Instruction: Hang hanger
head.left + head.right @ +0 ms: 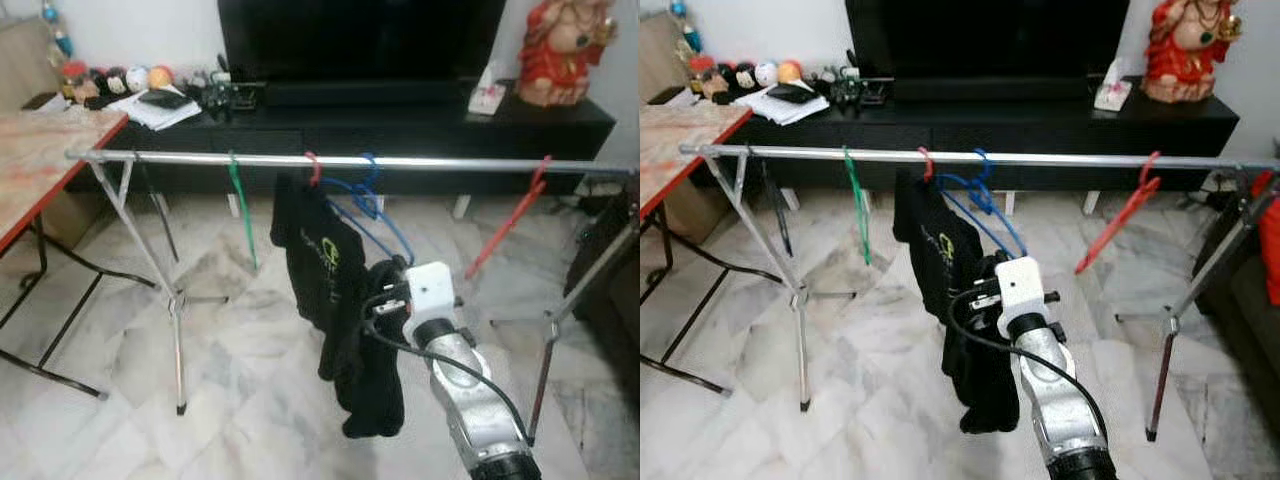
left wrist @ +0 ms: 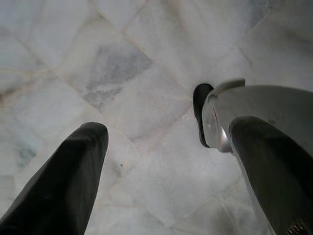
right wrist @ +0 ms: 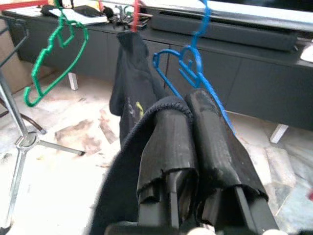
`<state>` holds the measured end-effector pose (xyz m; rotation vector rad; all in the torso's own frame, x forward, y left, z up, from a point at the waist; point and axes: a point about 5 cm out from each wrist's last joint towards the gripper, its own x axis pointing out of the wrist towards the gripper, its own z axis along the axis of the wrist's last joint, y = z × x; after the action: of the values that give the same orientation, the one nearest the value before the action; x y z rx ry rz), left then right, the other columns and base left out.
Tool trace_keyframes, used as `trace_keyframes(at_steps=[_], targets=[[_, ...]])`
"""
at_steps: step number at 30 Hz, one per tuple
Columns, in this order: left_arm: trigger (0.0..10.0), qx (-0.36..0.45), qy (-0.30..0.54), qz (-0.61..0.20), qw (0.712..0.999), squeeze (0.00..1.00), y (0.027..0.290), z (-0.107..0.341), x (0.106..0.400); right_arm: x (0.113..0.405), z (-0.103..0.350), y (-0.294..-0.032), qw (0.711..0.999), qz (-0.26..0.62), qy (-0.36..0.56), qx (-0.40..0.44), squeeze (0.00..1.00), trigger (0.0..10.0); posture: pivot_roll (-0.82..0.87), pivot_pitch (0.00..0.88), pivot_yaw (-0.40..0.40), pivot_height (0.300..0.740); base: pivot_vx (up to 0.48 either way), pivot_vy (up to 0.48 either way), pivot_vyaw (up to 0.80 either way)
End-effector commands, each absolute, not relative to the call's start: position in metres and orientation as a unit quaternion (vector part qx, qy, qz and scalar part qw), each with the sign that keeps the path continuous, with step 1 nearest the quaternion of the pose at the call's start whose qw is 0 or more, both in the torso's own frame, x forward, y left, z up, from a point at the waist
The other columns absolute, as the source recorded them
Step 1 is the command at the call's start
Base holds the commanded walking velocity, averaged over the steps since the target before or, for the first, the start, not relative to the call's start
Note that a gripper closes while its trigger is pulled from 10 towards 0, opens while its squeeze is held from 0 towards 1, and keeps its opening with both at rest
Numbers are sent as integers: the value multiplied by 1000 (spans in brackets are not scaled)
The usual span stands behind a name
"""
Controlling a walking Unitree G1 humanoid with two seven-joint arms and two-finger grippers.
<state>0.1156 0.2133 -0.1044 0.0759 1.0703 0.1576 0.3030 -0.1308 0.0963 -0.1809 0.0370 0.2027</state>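
Marble floor (image 1: 250, 400), black TV cabinet (image 1: 400, 125), rail (image 1: 420, 162)

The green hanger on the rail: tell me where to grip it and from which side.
Grip the green hanger on its straight sloping arm below the hook, coming from the robot's side of the rail. It hangs alone, with open space between it and the black shirt.

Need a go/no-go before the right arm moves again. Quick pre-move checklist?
1. Right claw shut on black T-shirt: ok.
2. Shirt's red plastic hanger hooked on silver metal rail: ok.
3. Blue plastic hanger right beside the fingers, snag risk: not ok.
4. Green plastic hanger apart from shirt: ok.
5. Left claw open over marble floor: ok.
6. Shirt seated squarely on its hanger: cannot tell.
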Motion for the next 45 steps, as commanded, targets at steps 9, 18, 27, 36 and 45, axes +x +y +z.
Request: trace_keyframes(at_steps=[9,18,27,36,45], targets=[[10000,52,483,100,868,0,214,-102,115,307,92,-141,991,91,24,-95,0,10000,-126,0,66,740,0,-128,0],[10000,95,269,141,948,0,246,-48,196,307,67,-149,988,89,74,-98,0,10000,-112,0,58,740,0,0,0],[10000,104,75,150,980,0,245,11,236,305,40,-151,984,87,125,-98,0,10000,-112,0,60,740,0,0,0],[10000,95,2,140,986,0,237,40,240,303,23,-160,980,65,164,-90,0,10000,-92,0,55,740,0,0,0],[10000,69,-40,134,988,0,227,64,249,302,22,-159,984,58,150,-71,0,10000,-104,0,67,740,0,0,0]])
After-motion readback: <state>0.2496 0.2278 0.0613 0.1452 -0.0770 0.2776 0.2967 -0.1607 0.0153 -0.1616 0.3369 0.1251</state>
